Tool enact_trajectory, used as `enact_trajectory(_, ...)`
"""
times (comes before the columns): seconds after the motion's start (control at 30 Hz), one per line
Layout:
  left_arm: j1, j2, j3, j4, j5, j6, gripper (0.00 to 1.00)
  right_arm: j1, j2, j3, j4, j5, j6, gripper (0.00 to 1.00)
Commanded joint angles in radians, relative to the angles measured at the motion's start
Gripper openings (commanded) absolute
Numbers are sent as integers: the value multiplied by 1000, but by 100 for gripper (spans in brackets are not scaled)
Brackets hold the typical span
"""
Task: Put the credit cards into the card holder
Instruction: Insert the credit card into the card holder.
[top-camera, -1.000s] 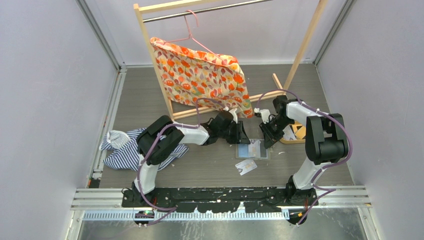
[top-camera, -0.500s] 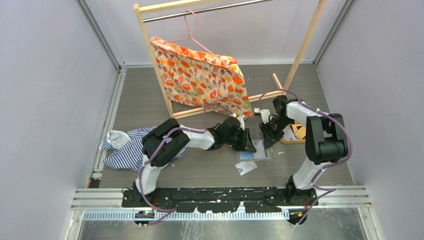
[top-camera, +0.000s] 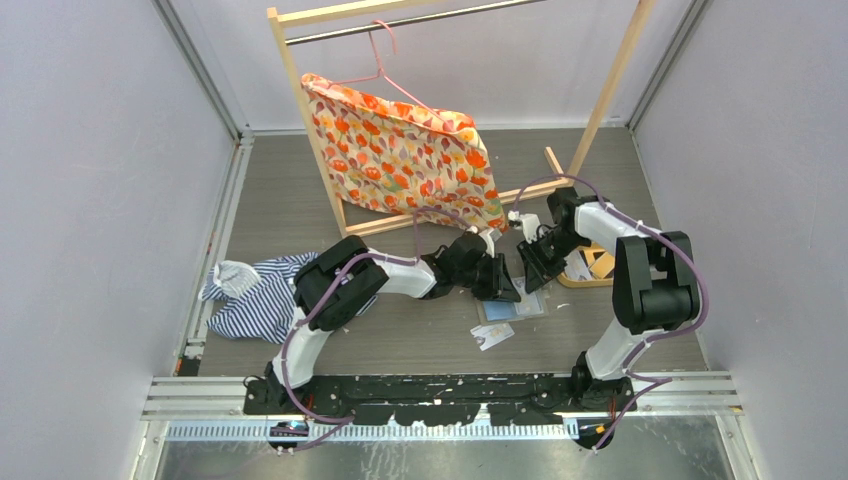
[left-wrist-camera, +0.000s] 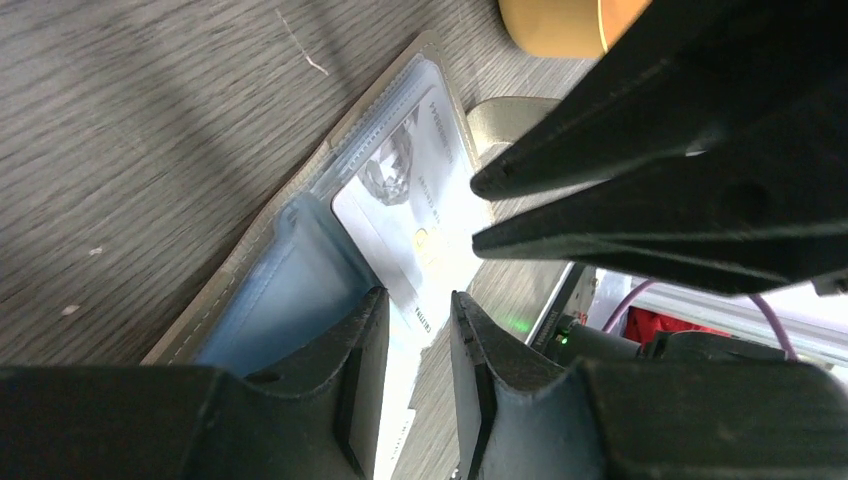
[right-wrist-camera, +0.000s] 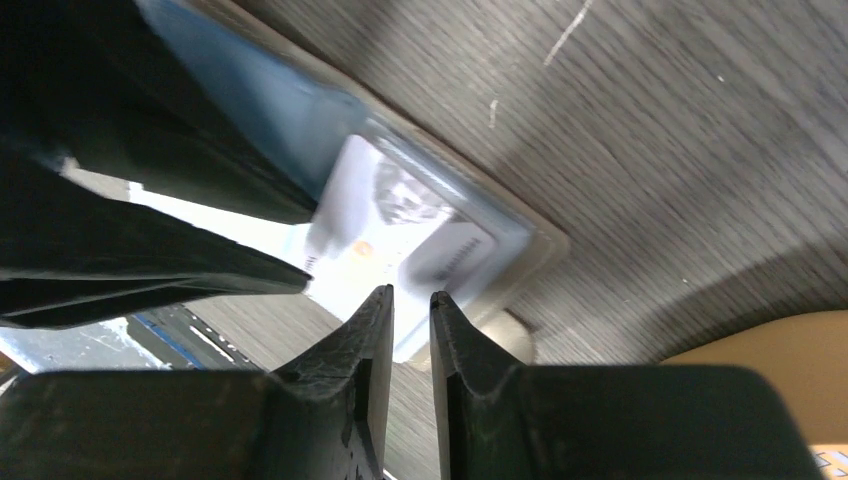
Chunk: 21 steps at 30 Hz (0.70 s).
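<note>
The taupe card holder (top-camera: 517, 309) lies open on the table, its clear bluish sleeves (left-wrist-camera: 280, 290) facing up. A white card (left-wrist-camera: 400, 200) with small printed marks lies partly inside a sleeve; it also shows in the right wrist view (right-wrist-camera: 400, 230). My left gripper (left-wrist-camera: 417, 300) hovers just over the card's near end, its jaws a narrow gap apart and holding nothing. My right gripper (right-wrist-camera: 411, 295) points at the same card from the other side, its jaws also slightly apart and empty. Another white card (top-camera: 492, 336) lies loose in front of the holder.
A tan wooden tray (top-camera: 592, 268) sits right of the holder, close to my right gripper. A wooden clothes rack with a floral garment (top-camera: 400, 150) stands behind. A striped cloth (top-camera: 245, 295) lies at the left.
My left gripper has moved right, from beside the card holder to over it, facing the right gripper. The right gripper shifted only slightly.
</note>
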Motion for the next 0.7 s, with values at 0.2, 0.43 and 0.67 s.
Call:
enact_trajectory(0.2,-3,-5,5,84,-32,-51,34,-23,-117,8,28,69,4,27)
enact_trajectory(0.43,-1,5,-1,97,-31,-70,32,-22,-44,0,110,256,89,13)
enact_trajectory(0.67,-3,29,26,99,-23,-82,32,18,28,2,89,278,83,8)
